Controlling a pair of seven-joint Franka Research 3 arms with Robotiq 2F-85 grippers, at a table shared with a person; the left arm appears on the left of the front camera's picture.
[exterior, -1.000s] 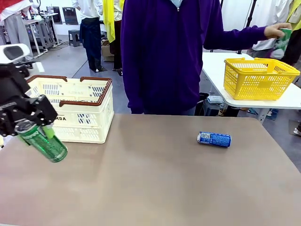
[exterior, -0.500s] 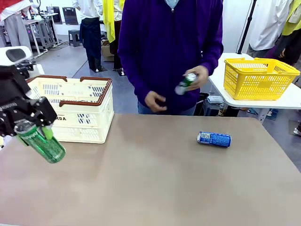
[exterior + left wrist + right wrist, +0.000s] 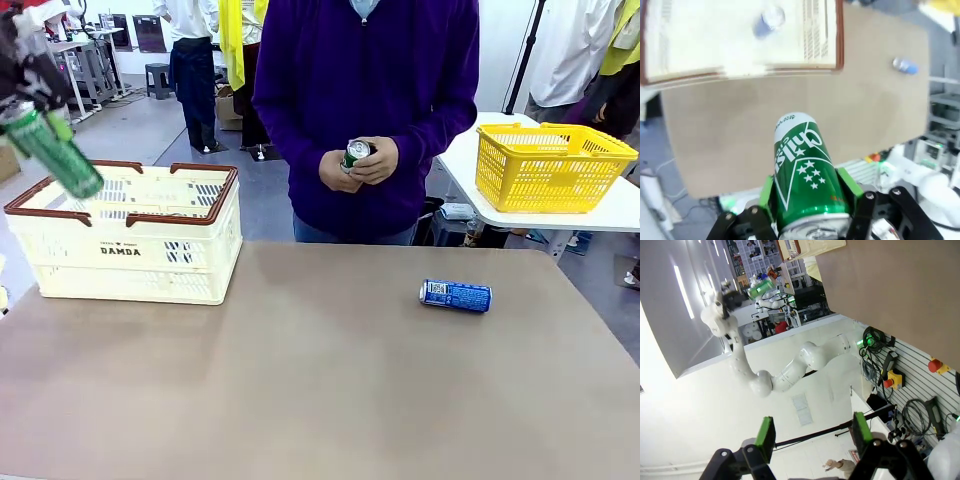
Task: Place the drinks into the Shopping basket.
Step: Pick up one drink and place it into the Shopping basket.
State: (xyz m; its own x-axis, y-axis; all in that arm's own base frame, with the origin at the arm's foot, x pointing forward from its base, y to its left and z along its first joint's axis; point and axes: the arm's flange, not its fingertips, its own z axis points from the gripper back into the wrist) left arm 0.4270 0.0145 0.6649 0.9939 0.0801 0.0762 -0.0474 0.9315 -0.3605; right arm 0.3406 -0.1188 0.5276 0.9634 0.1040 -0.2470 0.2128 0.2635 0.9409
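Note:
My left gripper (image 3: pixel 38 118) is shut on a green can (image 3: pixel 65 165) and holds it tilted high over the left rim of the Shopping basket (image 3: pixel 70 270). In the left wrist view the green can (image 3: pixel 802 165) sits between the green pads (image 3: pixel 850 182), with the basket (image 3: pixel 839 35) above it. A blurred blue can-like thing (image 3: pixel 769 20) lies inside. A blue can (image 3: pixel 455 295) lies on its side on the table's right part. The person holds another green can (image 3: pixel 357 153) in both hands. My right gripper (image 3: pixel 812 435) stands open, holding nothing.
A yellow mesh basket (image 3: pixel 550 165) stands on a white side table at the right. The person in purple stands at the far edge of the brown table (image 3: pixel 320 380). In the right wrist view the left arm (image 3: pixel 740 355) shows farther off.
My left gripper has risen with the green can from in front of the basket to above its left rim. The person has brought another green can to the chest, in both hands.

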